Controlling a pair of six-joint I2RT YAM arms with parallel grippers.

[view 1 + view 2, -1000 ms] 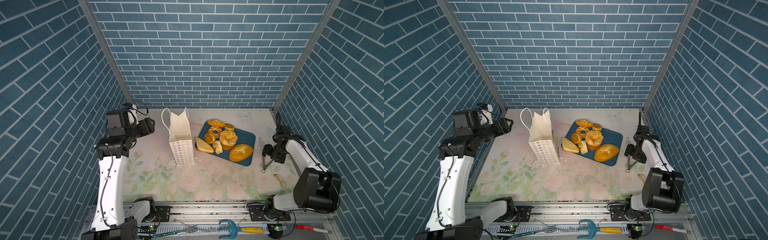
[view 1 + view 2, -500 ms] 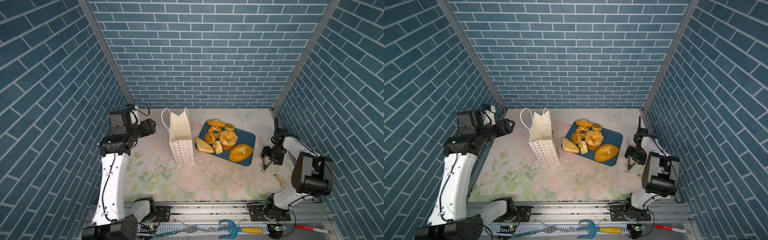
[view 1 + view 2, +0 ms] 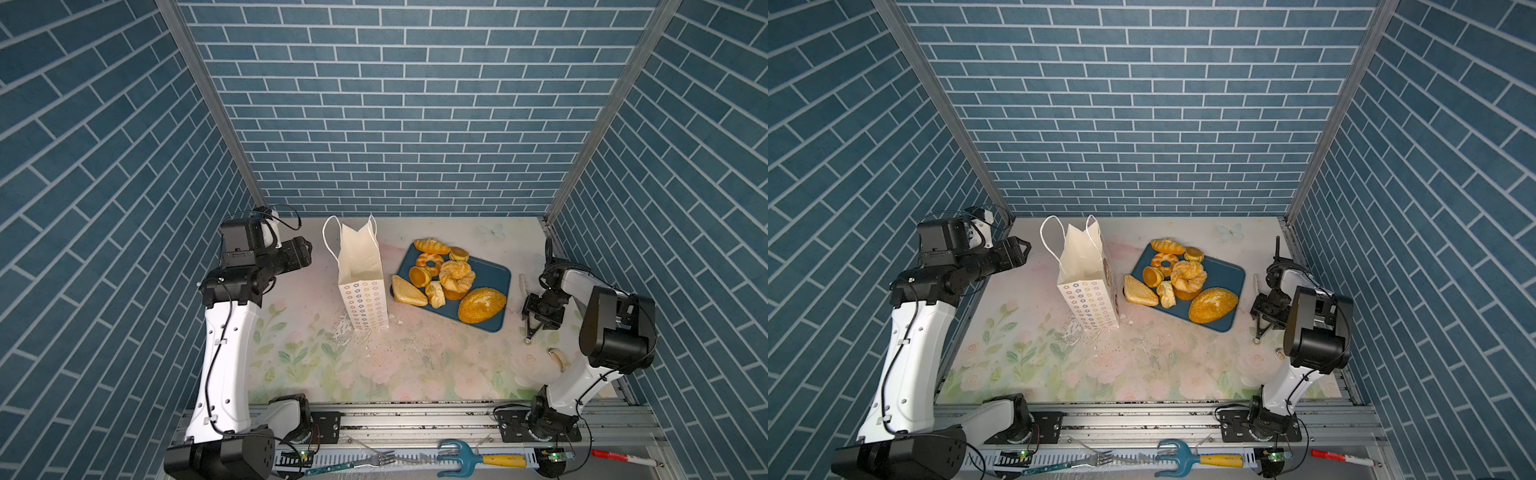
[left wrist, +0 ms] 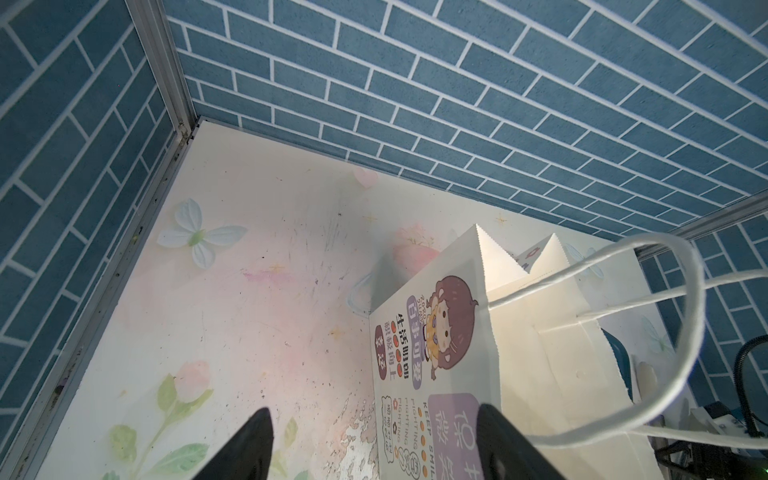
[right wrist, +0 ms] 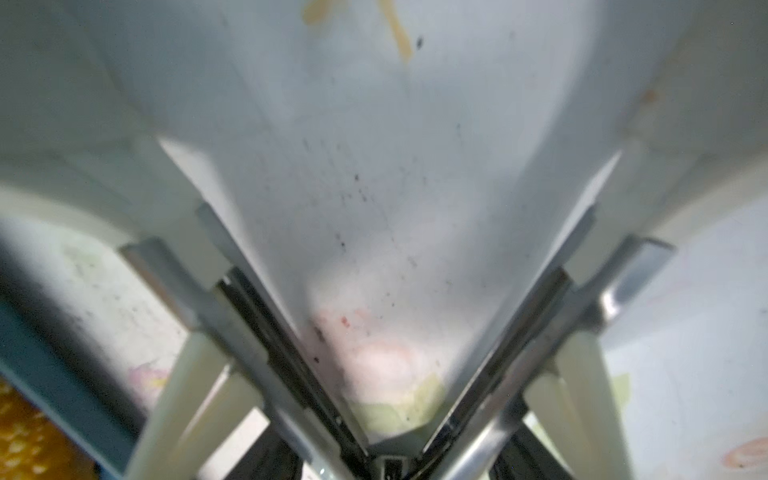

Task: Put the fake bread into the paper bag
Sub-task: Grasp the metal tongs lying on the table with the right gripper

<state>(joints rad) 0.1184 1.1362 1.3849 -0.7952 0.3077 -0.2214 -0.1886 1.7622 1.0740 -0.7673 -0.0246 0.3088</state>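
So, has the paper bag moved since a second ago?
No. The paper bag stands upright at the same spot beside the blue tray, on its left.

Nine breads (image 3: 457,274), one bag (image 3: 360,266), one tray (image 3: 494,274)

Close view, mostly blurred. A metal tool (image 5: 266,332) fills the frame: two bright steel arms meet in a V at a small joint and stand wide apart at the other end, where they go pale and out of focus. A cream-coloured bar (image 5: 183,395) runs just outside each arm; cannot tell what these belong to. Between the arms is the table (image 5: 374,166): whitish, flecked with dark specks, a pink flower print with a green leaf near the joint, a yellowish streak (image 5: 397,37) farther off. In one corner is the dark blue tray (image 5: 41,365), with its rim showing. Past the rim is a patch of fake bread (image 5: 20,440), orange with pale seeds.
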